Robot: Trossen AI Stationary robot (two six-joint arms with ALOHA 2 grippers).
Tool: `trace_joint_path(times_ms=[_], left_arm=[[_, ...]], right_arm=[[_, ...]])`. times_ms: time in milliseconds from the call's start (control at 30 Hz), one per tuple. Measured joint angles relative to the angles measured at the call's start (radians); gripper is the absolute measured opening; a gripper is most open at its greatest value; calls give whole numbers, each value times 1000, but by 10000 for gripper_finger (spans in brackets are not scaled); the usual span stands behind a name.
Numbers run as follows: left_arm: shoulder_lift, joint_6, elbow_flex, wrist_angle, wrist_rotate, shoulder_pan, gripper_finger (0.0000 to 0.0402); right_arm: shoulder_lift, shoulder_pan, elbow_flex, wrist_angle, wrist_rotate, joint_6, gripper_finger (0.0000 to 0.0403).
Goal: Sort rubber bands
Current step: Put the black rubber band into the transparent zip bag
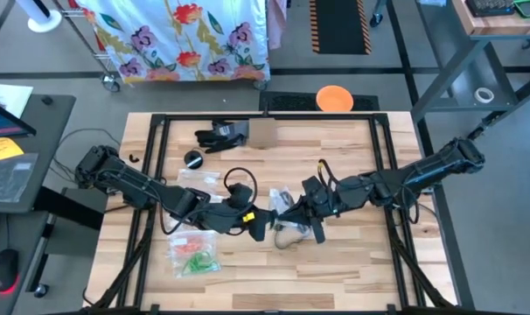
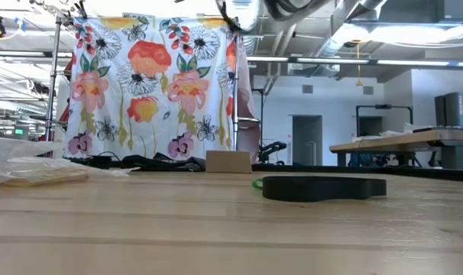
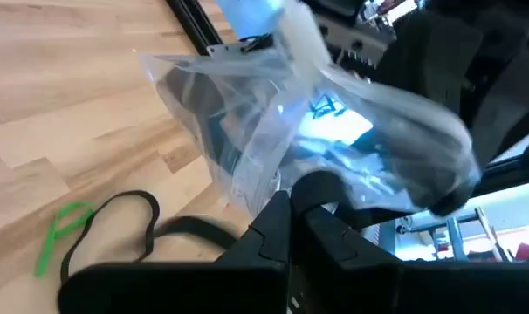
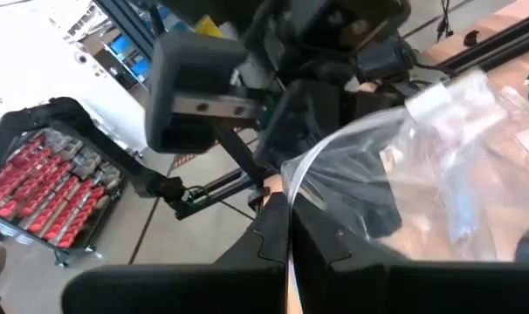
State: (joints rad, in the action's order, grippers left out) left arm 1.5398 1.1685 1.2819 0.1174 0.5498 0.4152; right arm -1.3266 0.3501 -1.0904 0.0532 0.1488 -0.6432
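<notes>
A clear plastic zip bag (image 1: 287, 226) hangs between my two grippers above the middle of the table. My left gripper (image 1: 265, 223) comes from the left and my right gripper (image 1: 293, 210) from the right, both shut, the left on a black rubber band and the right on the bag. Another clear bag (image 1: 193, 254) with red and green rubber bands lies flat near the table's front left. A loose green rubber band (image 3: 64, 231) and a black loop (image 3: 116, 228) lie on the wood below my left gripper. The low view shows neither gripper. My left gripper (image 3: 291, 208) pinches a black rubber band (image 3: 278, 179) between its two shut fingers, coming nearly level from the table's left. The bag (image 3: 317, 113) stands out beyond the fingertips, crumpled and clear of the table. My right gripper (image 4: 287, 214) pinches an edge of the bag (image 4: 292, 174) between its two shut fingers, coming nearly level from the table's right. The bag (image 4: 439, 166) spreads away from the fingertips and is lifted off the table.
A third clear bag (image 1: 202, 179) lies left of centre. A black bundle (image 1: 221, 134), a cardboard box (image 1: 261, 131) and a small black round thing (image 1: 193, 159) sit toward the far edge. A black frame (image 1: 156, 122) borders the tabletop.
</notes>
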Motion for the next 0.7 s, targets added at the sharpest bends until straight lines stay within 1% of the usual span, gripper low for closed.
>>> trace_joint_path(times_ms=[100, 167, 300, 400, 467, 533, 633, 700], left_arm=[[0, -5, 0, 0, -12, 0, 1], [-2, -38, 0, -1, -14, 6, 1], [-2, -136, 0, -24, 38, 42, 1], [-9, -249, 0, -23, 68, 74, 0], [-17, -334, 0, -31, 112, 101, 0], [-28, -412, 0, -40, 184, 132, 0], [-54, -556, 0, -113, 285, 178, 0], [-70, -666, 0, -206, 311, 195, 0]], right_arm=[[0, -26, 0, 1, -39, -6, 0], [0, -40, 0, -1, -52, -11, 0], [8, -67, 0, -13, -76, -10, 0], [23, -86, 0, -36, -101, -12, 0], [34, -97, 0, -30, -109, -12, 0], [42, -105, 0, -31, -133, -20, 0], [44, -113, -1, -32, -166, -38, 0], [44, -114, -1, -34, -174, -50, 0]])
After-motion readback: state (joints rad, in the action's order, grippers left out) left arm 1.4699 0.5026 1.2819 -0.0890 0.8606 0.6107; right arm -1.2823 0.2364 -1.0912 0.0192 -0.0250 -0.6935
